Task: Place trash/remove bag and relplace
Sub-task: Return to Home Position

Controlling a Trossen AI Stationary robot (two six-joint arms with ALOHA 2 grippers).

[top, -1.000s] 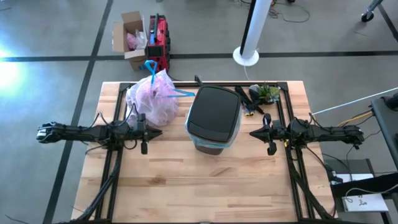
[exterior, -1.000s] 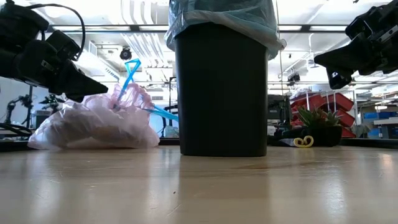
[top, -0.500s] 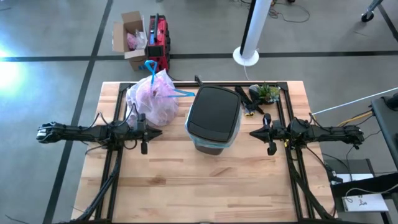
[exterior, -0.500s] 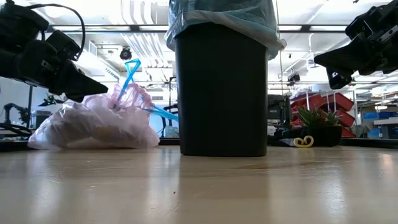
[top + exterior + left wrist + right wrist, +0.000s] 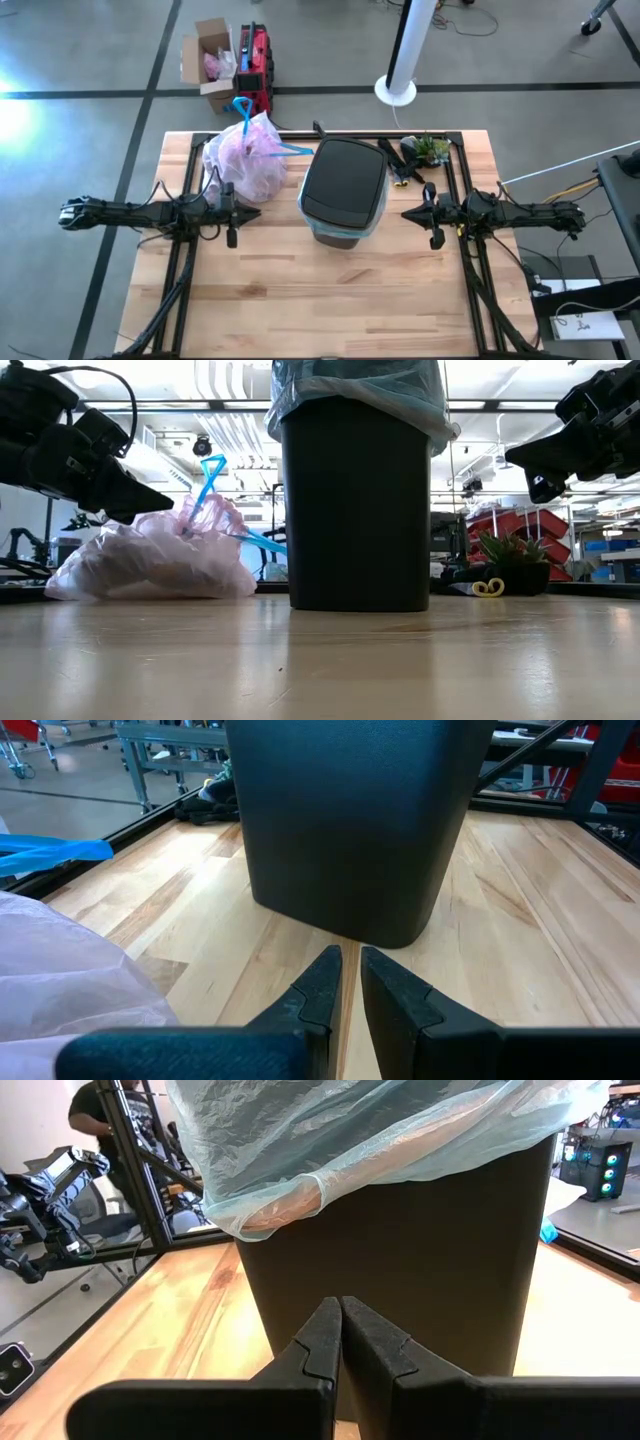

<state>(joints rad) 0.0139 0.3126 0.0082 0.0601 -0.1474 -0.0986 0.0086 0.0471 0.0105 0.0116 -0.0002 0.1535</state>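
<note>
L gripper (image 5: pixel 348 956) nearly closed, R gripper (image 5: pixel 340 1306) closed, both empty; bag (image 5: pixel 245 158) looks full, contents unclear.

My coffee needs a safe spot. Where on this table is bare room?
The widest bare wood is the near half of the table, in front of the trash bin and both grippers. Narrow gaps separate the bin from the left gripper and the right gripper. The far edge is crowded: pink bag at left, plant and black clutter at right.
</note>
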